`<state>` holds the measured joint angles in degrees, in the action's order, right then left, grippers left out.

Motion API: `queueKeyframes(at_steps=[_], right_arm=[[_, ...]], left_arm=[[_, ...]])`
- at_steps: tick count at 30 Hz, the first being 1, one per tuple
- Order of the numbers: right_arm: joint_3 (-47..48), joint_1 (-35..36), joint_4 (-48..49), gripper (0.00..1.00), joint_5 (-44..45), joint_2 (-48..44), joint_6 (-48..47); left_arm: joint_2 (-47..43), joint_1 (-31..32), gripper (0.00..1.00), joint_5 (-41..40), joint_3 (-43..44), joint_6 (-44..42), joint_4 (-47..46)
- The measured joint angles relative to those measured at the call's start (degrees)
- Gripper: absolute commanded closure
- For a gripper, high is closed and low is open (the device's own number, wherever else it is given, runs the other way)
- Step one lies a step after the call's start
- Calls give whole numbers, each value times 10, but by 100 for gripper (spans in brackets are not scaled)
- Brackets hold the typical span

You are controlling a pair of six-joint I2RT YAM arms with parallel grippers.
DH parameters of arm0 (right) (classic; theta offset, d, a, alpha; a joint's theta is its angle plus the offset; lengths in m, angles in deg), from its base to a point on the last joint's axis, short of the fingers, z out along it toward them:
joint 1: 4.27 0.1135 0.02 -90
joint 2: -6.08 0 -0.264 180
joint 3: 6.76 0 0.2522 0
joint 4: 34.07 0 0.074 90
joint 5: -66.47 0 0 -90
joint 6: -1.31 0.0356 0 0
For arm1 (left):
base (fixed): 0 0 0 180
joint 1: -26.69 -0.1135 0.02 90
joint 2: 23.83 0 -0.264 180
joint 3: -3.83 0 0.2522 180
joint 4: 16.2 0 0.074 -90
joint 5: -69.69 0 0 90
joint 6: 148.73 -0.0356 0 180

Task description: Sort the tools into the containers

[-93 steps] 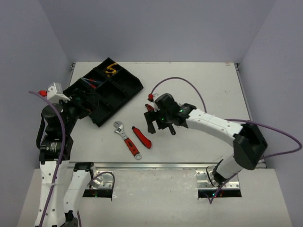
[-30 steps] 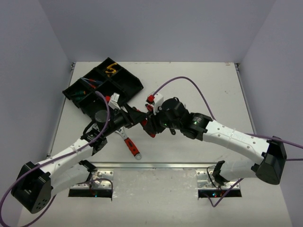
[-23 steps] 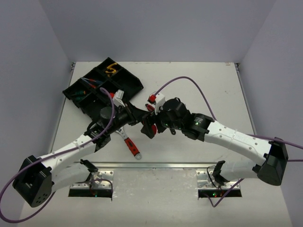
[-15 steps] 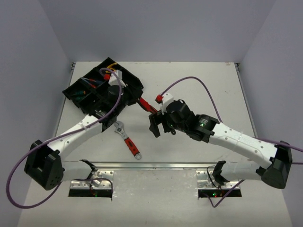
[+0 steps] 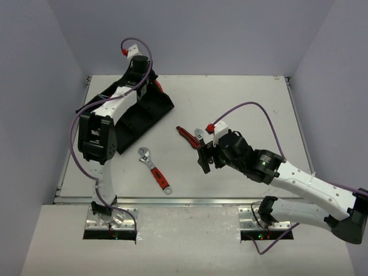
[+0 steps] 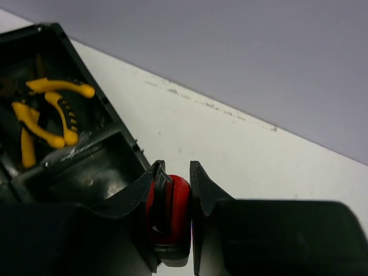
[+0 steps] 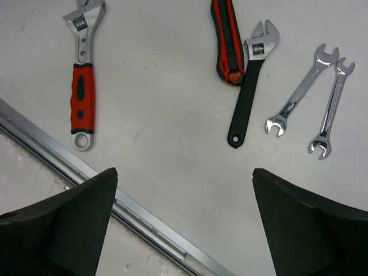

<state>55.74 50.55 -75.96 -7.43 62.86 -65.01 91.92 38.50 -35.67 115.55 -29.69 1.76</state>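
**A:** What is the left hand (image 6: 174, 172) doing?

**B:** It is clamped on a red utility knife (image 6: 168, 210). One finger (image 6: 202, 192) presses each side of the knife's red and black body.

**A:** And where is that knife?

**B:** It is up at the far edge of the black tray (image 6: 86, 150), right beside a compartment wall. I cannot tell whether it hangs over a compartment or over the table (image 6: 241, 149). The next compartment to the left holds yellow pliers (image 6: 49, 115).

**A:** The right hand (image 7: 183, 178)?

**B:** Its fingers (image 7: 310, 230) stand wide apart with nothing between them, and it hovers above the table near the front rail (image 7: 144, 213).

**A:** What lies under it?

**B:** To the left is a red-handled adjustable wrench (image 7: 83, 75), lying alone. Further out, a second red knife (image 7: 227, 40) lies just beside a black-handled adjustable wrench (image 7: 250, 80), close enough that they may be touching. To the right of those are two silver spanners (image 7: 302, 89), side by side and nearly parallel. All of these lie on the table, well apart from the tray.
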Motion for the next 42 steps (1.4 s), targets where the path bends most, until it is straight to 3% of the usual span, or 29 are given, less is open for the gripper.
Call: queueKeyframes(at_steps=[3, 7, 11, 15, 20, 21, 25, 29, 35, 37, 42], right_arm=[[-7, -4, -12, 1, 3, -6, -6], [-7, -7, -11, 1, 4, -8, -13], [-7, -11, -11, 1, 5, -6, -17], [-6, -16, -11, 1, 4, 16, -17], [8, -35, -11, 1, -10, 76, -21], [16, -48, -12, 1, -19, 92, -23], [64, -109, -14, 1, -73, 175, -28], [123, -123, -24, 4, -98, 255, -59], [265, -126, -29, 38, -104, 442, -120], [304, -136, -33, 40, -105, 500, -136], [383, -166, -58, 41, -113, 603, -167]], left_arm=[[66, -11, 99, 8, 74, -15, 28], [111, -18, 98, 8, 103, -23, 53], [124, -18, 84, 5, 97, -20, 68], [117, -18, 38, 6, 55, -1, 50], [104, -18, 15, 17, 0, 28, 37], [93, -18, 0, 19, -11, 33, 33], [-11, -17, 0, 27, -94, 48, 33], [-145, -18, 0, 33, -139, 60, 17], [-457, -18, 0, 71, -314, 81, -29], [-556, -17, 0, 89, -381, 80, -37], [-700, -18, 0, 121, -480, 63, 1]])
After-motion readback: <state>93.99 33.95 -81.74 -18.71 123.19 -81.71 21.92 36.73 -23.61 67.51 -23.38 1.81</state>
